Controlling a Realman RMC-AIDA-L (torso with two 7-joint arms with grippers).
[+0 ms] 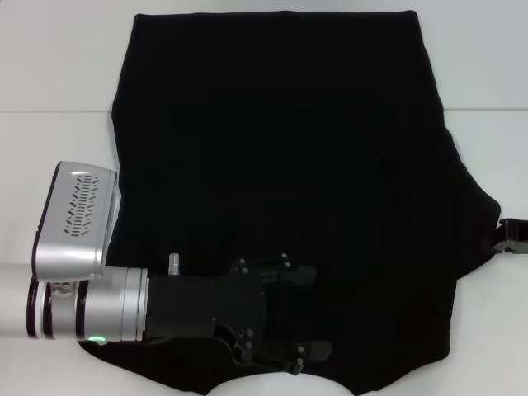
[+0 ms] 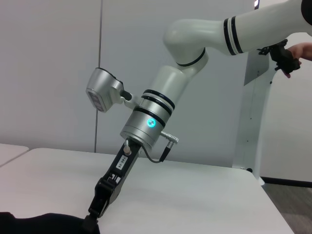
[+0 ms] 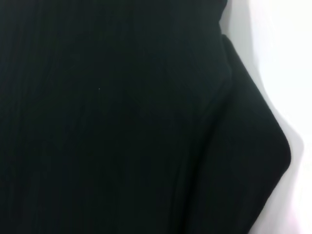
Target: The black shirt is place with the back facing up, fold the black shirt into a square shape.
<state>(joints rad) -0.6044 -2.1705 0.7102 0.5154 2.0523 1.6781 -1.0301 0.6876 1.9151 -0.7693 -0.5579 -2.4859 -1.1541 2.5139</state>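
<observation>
The left tool (image 1: 285,318) is lying low over the near part of the black shirt (image 1: 280,148), reaching in from the robot's left. Its dark fingers are blending into the dark cloth, but they are spread, not pinched on a fold. Behind it the silver wrist and its grey camera box are hanging over the shirt's left edge.

The right tool (image 1: 513,235) is sitting at the far right edge of the shirt, just beside the sleeve bulge. In the left wrist view (image 2: 92,217) it is angling steeply down with its tip at the cloth, and it looks to be touching the hem, but whether it is clamped on the fabric I cannot tell.

Outward from the left tool, the shirt is spreading across the white worktop (image 1: 49,58), mostly flat, with its straight edge on the far side. Its right side is bulging out towards the right tool, and the right wrist view shows a soft overlapping layer (image 3: 243,146) there.

I judge the cloth to be light, limp and a little clingy: it will be sagging and dragging rather than holding any shape, and in no way fragile. The sensible places to take hold are the edges and corners, pinching a single layer at the sleeve or hem so the fold carries over cleanly.

No lettering, brand or label is showing on the shirt; the side facing up is plain black.
</observation>
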